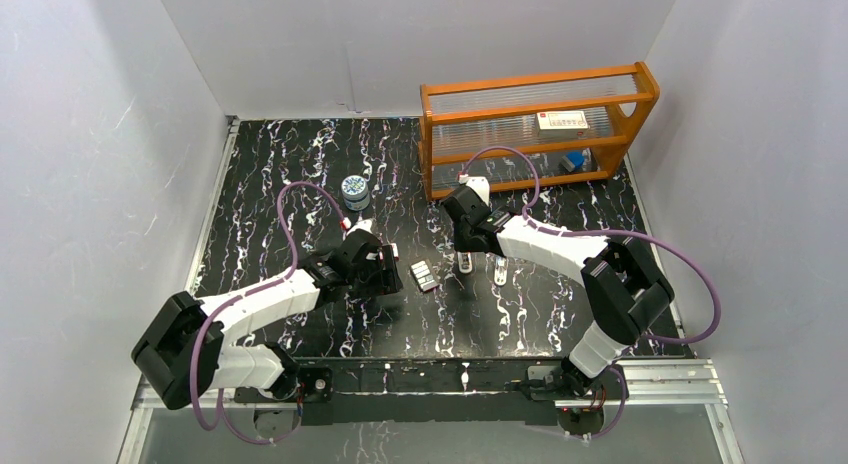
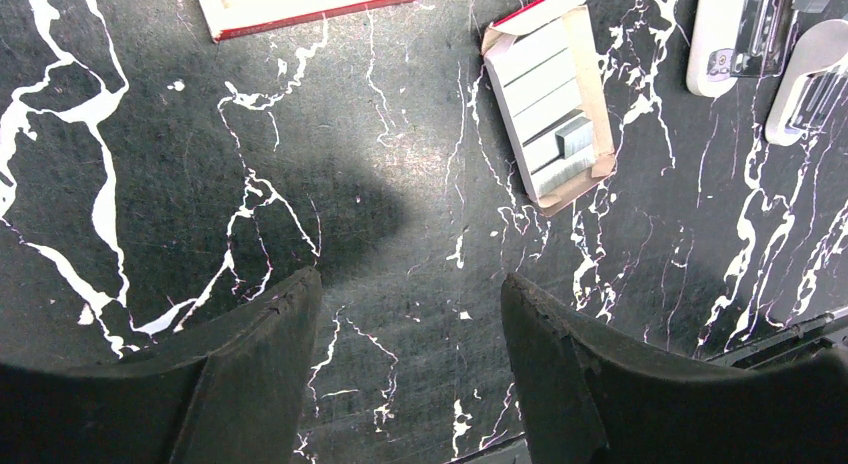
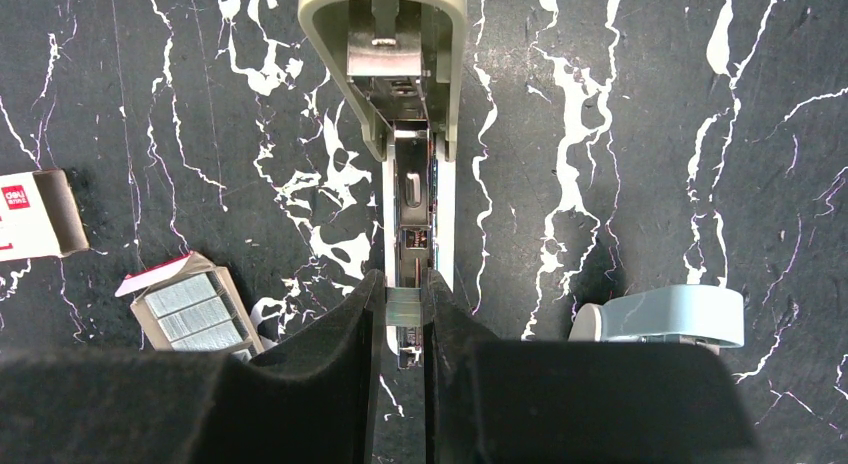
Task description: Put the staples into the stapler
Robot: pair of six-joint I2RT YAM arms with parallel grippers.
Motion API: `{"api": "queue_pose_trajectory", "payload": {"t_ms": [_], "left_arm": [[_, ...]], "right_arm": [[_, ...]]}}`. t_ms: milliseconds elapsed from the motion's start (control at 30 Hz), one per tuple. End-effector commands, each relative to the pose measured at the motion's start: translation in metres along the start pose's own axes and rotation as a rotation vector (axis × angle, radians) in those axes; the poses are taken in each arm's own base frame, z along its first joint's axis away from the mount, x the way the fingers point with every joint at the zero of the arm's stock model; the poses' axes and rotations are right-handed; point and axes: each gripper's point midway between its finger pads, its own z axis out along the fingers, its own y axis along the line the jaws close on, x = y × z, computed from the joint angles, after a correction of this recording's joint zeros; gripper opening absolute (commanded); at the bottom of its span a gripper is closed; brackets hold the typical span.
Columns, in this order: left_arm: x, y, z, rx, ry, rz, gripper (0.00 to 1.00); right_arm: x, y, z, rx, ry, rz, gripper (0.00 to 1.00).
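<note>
Right wrist view: staples [image 3: 404, 309] are being pinched by the clenched right tool [image 3: 402, 289] above the opened stapler [image 3: 412, 184], which is lying toward 12 o'clock. Insertion is being judged unfinished. The left tool [image 2: 410, 304] is being seen released.

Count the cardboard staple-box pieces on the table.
2. The open tray holding staples lies just left of the stapler; the red-and-white sleeve lies left of that tray. None appears hidden.

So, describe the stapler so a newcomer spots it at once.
Find the orange rack at the back. Before it, under the right gripper, lies the stapler: long, beige, open on a metal channel, unlike the shorter light-blue piece beside it.
</note>
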Motion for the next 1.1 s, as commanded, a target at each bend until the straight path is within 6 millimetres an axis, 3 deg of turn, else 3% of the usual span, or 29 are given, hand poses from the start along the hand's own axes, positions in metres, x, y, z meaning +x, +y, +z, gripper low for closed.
{"api": "queue_pose_trajectory", "payload": {"t_ms": [0, 600, 1067], "left_arm": [[-0.004, 0.000, 0.001, -0.001, -0.012, -0.008, 0.63], [-0.003, 0.001, 0.002, -0.005, -0.009, -0.007, 0.63], [-0.002, 0.002, 0.001, -0.007, -0.007, -0.007, 0.63]], "right_arm": [[-0.013, -0.001, -0.003, 0.007, -0.040, 0.020, 0.25], [-0.005, -0.007, 0.004, 0.041, -0.019, 0.010, 0.25], [-0.001, -0.002, 0.009, 0.014, -0.005, -0.006, 0.25]]}}
